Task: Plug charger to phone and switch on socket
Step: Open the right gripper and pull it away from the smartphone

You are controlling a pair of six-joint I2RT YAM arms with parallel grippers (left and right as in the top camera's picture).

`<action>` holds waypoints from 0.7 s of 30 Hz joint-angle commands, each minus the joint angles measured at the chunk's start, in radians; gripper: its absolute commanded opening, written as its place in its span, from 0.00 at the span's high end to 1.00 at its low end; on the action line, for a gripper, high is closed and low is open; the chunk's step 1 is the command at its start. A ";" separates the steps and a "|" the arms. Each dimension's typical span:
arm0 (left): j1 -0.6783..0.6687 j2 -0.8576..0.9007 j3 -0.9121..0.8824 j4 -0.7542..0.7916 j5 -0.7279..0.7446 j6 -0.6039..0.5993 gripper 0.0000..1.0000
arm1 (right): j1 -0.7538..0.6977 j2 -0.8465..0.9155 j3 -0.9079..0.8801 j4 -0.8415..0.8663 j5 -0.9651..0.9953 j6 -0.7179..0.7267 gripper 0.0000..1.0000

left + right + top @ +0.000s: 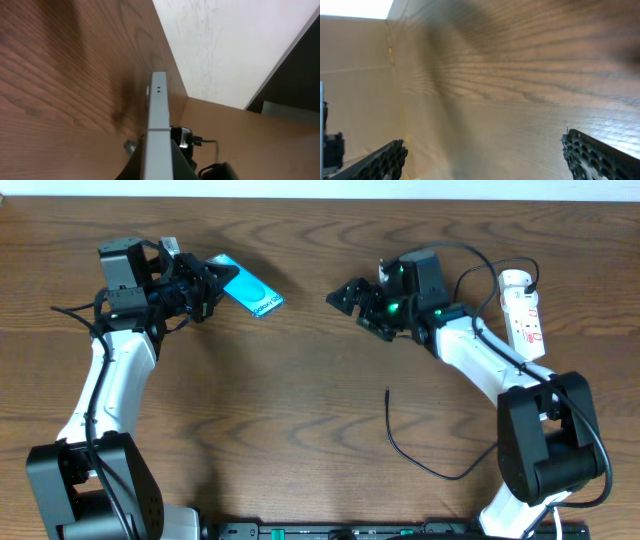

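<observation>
The phone [252,293], slim with a light blue screen, is held above the table at the back left. My left gripper [207,286] is shut on its near end. In the left wrist view the phone [159,115] shows edge-on, a pale grey strip clamped between the dark jaws of the left gripper [159,152]. My right gripper [347,298] hovers open near the back centre, facing the phone. Its fingers [384,161] stand wide apart with only wood between them. The charger [400,448] lies loose at the front right, its plug tip pointing away. The socket [525,312] lies at the far right.
The right arm's white links [480,355] reach past the socket, with thick black robot cables looping over it. The left arm [105,380] runs along the left side. A pale wall [225,45] rises beyond the table's far edge.
</observation>
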 commanded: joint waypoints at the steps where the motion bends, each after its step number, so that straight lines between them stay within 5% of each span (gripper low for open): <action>1: 0.003 -0.015 0.000 0.001 0.050 0.096 0.93 | -0.010 0.004 0.143 -0.192 0.154 -0.197 0.01; 7: 0.003 -0.013 0.000 0.002 0.108 0.157 0.93 | -0.008 0.004 0.266 -0.454 0.293 -0.296 0.01; 21: 0.003 0.044 0.000 0.092 0.328 0.238 0.93 | 0.046 0.004 0.285 -0.747 0.526 -0.353 0.02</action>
